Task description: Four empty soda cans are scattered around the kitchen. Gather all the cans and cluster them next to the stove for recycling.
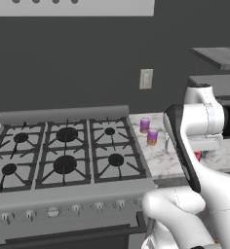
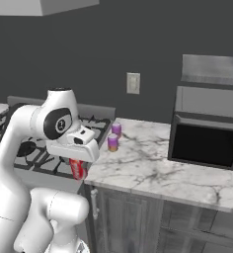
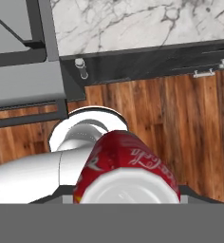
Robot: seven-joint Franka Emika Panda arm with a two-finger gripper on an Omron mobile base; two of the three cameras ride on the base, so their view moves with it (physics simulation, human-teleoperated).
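Observation:
My gripper (image 2: pixel 77 163) is shut on a red soda can (image 3: pixel 127 163), held in the air above the front edge where the stove meets the counter. The same red can (image 2: pixel 78 170) hangs below my hand in the right base view, and a sliver of it (image 1: pixel 198 155) peeks out behind my arm in the left base view. Two purple soda cans (image 1: pixel 144 125) (image 1: pixel 152 136) stand upright on the marble counter, just right of the stove (image 1: pixel 63 151). From the right they appear as cans (image 2: pixel 116 129) (image 2: pixel 112 142) beside the stove (image 2: pixel 39 154).
A black-fronted microwave (image 2: pixel 207 143) stands on the marble counter (image 2: pixel 153 165) to the right. A wall outlet (image 2: pixel 133 83) sits behind the cans. In the hand view, wooden floor (image 3: pixel 180 123) and dark cabinet fronts lie below.

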